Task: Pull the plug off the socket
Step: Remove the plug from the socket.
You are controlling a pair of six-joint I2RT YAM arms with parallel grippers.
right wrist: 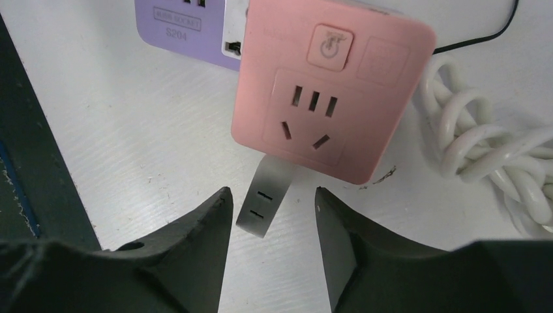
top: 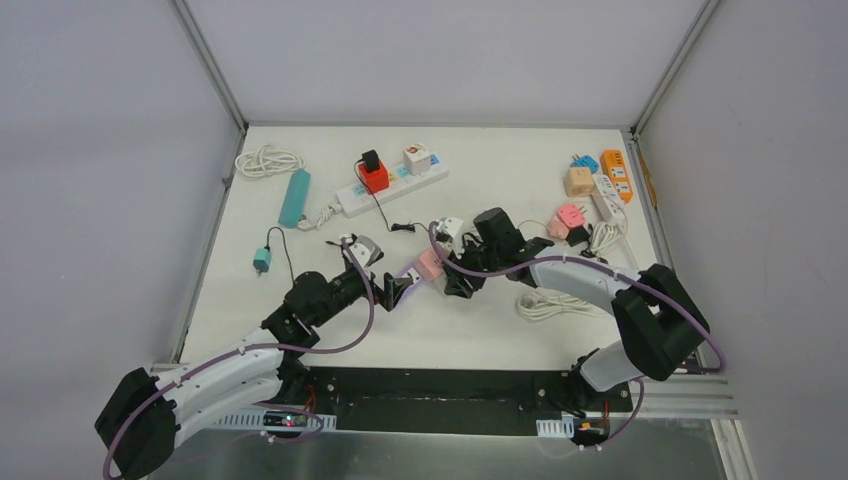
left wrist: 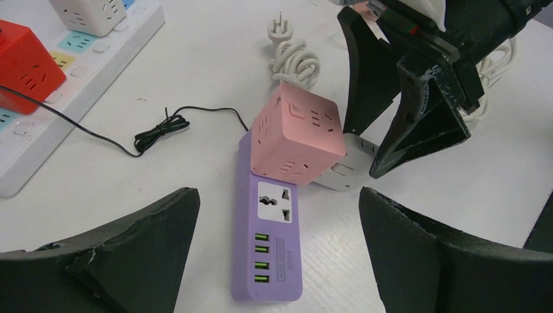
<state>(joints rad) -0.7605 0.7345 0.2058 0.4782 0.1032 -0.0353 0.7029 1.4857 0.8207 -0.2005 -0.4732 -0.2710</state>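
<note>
At one end of the purple power strip (left wrist: pixel 270 261) sits the pink cube plug (left wrist: pixel 297 140), seated in its socket. A small white adapter (left wrist: pixel 339 171) lies just beside the strip, against the cube. Right gripper (right wrist: pixel 272 193): fingers half open, straddling that adapter, holding nothing. Left gripper (left wrist: pixel 277 195): spread wide over the strip's USB end, empty.

Risks, as judged:
- The right closes on the adapter rather than the cube.
- The strip is unpinned and lifts with the cube.
- The arms are crowded over the strip and may clash.

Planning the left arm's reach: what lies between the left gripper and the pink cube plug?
Left wrist view: only the purple power strip lies between the open left gripper and the pink cube plug.
</note>
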